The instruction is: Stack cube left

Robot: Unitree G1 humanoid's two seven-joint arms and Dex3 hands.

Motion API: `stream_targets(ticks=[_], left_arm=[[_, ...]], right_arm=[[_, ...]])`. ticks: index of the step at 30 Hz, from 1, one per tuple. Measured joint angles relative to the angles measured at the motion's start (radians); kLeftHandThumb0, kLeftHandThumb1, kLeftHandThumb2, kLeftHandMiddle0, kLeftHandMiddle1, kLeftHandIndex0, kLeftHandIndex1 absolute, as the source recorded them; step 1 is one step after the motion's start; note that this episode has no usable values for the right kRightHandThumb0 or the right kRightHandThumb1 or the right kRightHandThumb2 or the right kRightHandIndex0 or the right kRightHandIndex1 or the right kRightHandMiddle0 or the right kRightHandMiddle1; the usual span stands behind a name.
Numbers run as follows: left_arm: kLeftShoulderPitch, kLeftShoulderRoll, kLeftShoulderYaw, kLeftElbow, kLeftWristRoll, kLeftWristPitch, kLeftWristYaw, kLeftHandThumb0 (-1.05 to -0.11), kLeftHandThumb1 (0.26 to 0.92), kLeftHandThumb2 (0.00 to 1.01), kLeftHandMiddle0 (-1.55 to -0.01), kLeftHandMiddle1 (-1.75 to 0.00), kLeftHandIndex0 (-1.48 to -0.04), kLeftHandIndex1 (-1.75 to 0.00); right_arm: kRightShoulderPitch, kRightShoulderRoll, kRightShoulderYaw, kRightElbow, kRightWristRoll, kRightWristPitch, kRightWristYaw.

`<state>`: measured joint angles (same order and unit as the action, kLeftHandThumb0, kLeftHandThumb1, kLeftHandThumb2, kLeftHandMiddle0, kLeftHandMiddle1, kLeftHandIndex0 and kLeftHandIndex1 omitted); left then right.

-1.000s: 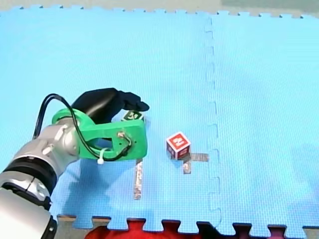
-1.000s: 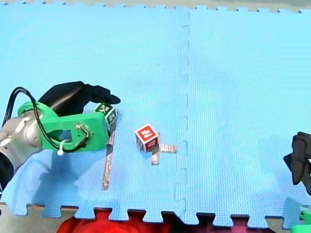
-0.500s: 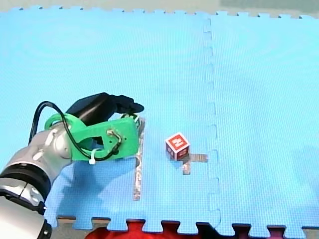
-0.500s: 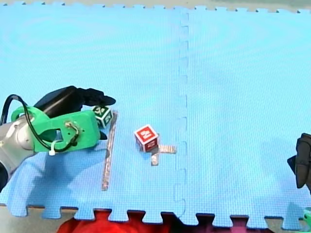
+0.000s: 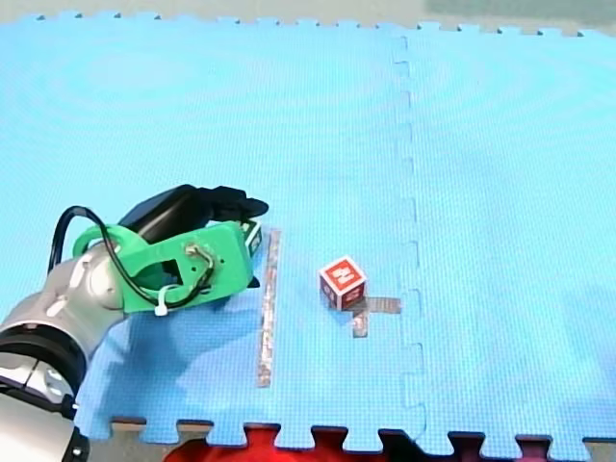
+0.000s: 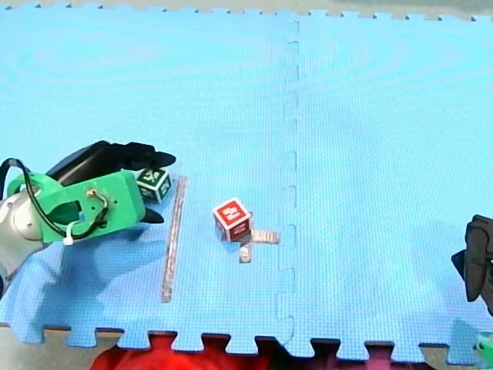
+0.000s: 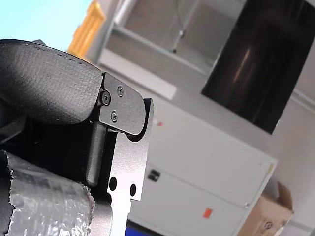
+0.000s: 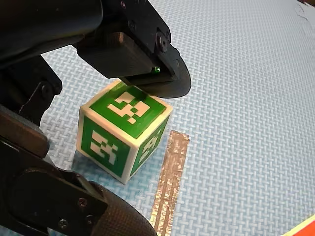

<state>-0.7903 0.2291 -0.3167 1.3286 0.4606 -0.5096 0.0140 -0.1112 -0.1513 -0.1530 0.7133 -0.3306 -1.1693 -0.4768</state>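
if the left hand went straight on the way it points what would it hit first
The green cube, which the left hand grips. Past it, likely just the silver tape strip; the red cube seems off that line, though depth is unclear. The right hand is at the mat's right edge.

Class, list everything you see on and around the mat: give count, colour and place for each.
mat: one, blue, interlocking tiles, covering the surface
green cube: one, green and white, left part of mat
red cube: one, red and white, mid-mat
long tape: one strip, silver, between the cubes
short tape: short pieces, silver, under red cube
cloth: one, red, beyond mat's near edge
left hand: black, grasping green cube
right hand: black, mat's right near edge, holding nothing
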Motion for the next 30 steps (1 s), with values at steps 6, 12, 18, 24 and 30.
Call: stream_targets(ticks=[6,12,18,24,30], left_arm=[[0.003,-0.003,0.027,0.003,-0.024,0.014,-0.015,-0.719,0.704,0.0,-0.85,-1.75,-0.74,-0.03],[0.005,-0.009,0.049,0.003,-0.043,0.014,-0.042,-0.686,0.695,0.0,-0.84,-1.75,-0.76,-0.03],[0.004,-0.014,0.057,0.003,-0.044,0.017,-0.05,-0.661,0.689,0.0,-0.85,-1.75,-0.78,-0.03],[0.0,-0.023,0.065,0.003,-0.047,0.023,-0.055,-0.643,0.686,0.0,-0.85,-1.75,-0.79,-0.02],[-0.009,-0.034,0.063,0.003,-0.038,0.019,-0.042,-0.633,0.678,0.0,-0.87,-1.75,-0.78,-0.01]], right_arm=[[0.011,0.001,-0.01,-0.01,-0.014,0.011,-0.007],[0.014,0.001,-0.011,-0.012,-0.018,0.012,-0.009],[0.012,-0.001,-0.012,-0.004,-0.018,0.012,-0.008],[0.003,-0.005,-0.009,0.017,0.002,0.004,0.01],[-0.001,-0.008,-0.009,0.029,0.026,-0.005,0.035]])
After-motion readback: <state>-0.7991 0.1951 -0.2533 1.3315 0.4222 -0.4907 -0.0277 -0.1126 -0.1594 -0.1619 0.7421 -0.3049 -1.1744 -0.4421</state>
